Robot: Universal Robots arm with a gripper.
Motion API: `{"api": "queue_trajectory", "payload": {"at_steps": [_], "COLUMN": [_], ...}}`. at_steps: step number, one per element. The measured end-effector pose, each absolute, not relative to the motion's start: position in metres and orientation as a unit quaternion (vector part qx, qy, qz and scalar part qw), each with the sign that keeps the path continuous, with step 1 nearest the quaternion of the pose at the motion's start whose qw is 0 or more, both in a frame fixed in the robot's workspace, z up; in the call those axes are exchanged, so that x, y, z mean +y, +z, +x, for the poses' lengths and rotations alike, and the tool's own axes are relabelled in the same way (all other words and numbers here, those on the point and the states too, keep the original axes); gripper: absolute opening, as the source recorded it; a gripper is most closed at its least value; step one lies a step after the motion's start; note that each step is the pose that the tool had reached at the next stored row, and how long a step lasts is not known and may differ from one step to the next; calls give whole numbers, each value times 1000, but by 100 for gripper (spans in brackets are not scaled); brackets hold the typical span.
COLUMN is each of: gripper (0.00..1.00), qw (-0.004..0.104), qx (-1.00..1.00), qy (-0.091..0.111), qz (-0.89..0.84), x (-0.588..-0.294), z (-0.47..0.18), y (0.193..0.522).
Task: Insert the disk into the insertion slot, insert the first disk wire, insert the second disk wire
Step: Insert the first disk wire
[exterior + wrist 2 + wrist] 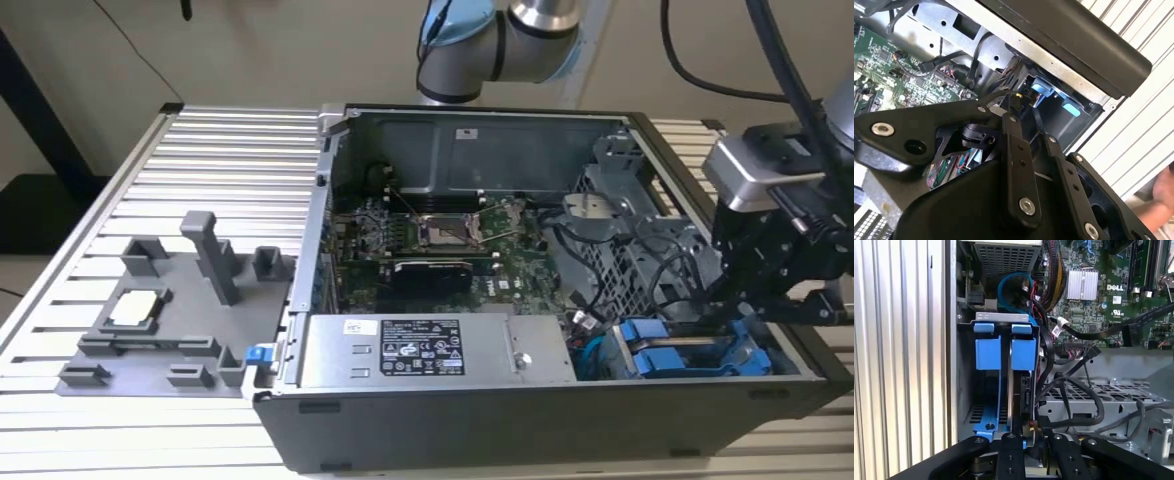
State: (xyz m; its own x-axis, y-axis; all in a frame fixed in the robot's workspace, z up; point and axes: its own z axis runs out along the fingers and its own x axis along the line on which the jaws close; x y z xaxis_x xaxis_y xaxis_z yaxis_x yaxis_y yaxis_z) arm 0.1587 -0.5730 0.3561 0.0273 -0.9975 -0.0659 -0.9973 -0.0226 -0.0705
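A ribbed metal table (214, 150) carries an open computer case (534, 425) and grey fixture (174, 325).

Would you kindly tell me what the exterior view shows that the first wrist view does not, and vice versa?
The exterior view adds the grey fixture tray on the slatted table at the exterior view's left, and the arm's upper joint. The first wrist view adds the silver heatsink and a looped blue cable. Both share the two blue drive carriers, side by side in the case, with the gripper close by them.
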Motion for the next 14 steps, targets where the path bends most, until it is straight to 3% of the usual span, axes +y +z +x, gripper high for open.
{"api": "queue_trajectory", "payload": {"at_steps": [9, 14], "gripper": [27, 27], "qw": [48, 49], "qx": [697, 698], "qy": [-1, -1], "qz": [-715, -715], "x": [-573, -572], "z": [159, 159], "y": [396, 398]}}
